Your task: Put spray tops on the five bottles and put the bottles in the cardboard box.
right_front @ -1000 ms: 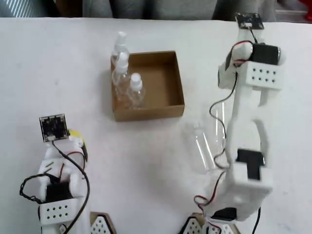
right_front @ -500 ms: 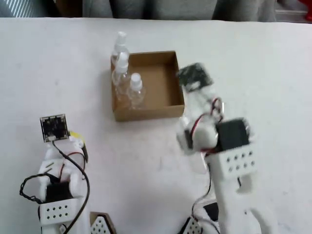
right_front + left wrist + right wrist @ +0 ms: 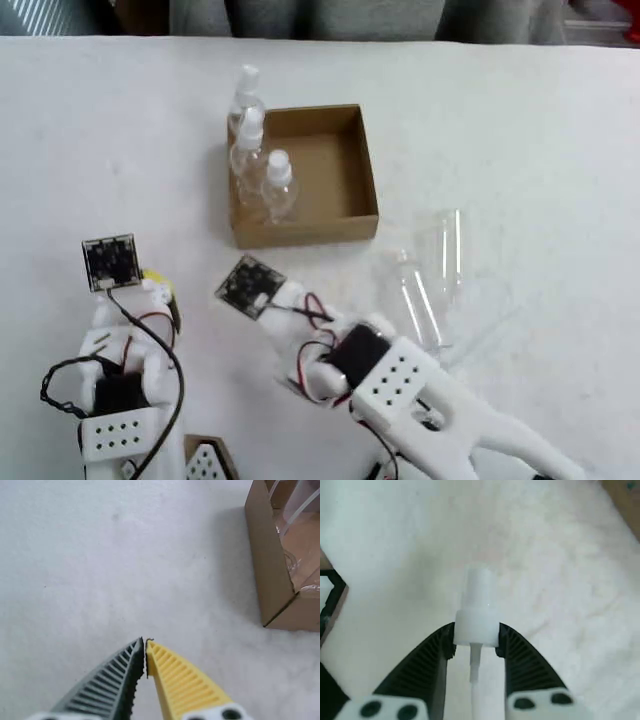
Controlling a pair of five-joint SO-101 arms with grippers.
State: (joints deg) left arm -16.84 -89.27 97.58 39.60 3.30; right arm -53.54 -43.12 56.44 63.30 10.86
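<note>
Three clear bottles [image 3: 264,165] with white spray tops stand along the left wall of the cardboard box [image 3: 345,200]. Two clear bottles without tops [image 3: 420,300] lie on the table to the right of the box. My right gripper [image 3: 476,630] is shut on a white spray top [image 3: 479,600], whose thin tube runs back between the fingers. In the high view that arm's wrist board [image 3: 245,285] hangs low over the table in front of the box. My left gripper [image 3: 145,647] is shut with nothing in it, near the box's front left corner [image 3: 272,605].
The white table [image 3: 120,130] stretches wide around the box. The left arm [image 3: 120,390] sits at the front left, close beside the right arm's wrist. The arm bases [image 3: 205,460] stand at the front edge.
The right arm has swung from the far right side down and leftward to the front middle of the table. The left arm has kept still.
</note>
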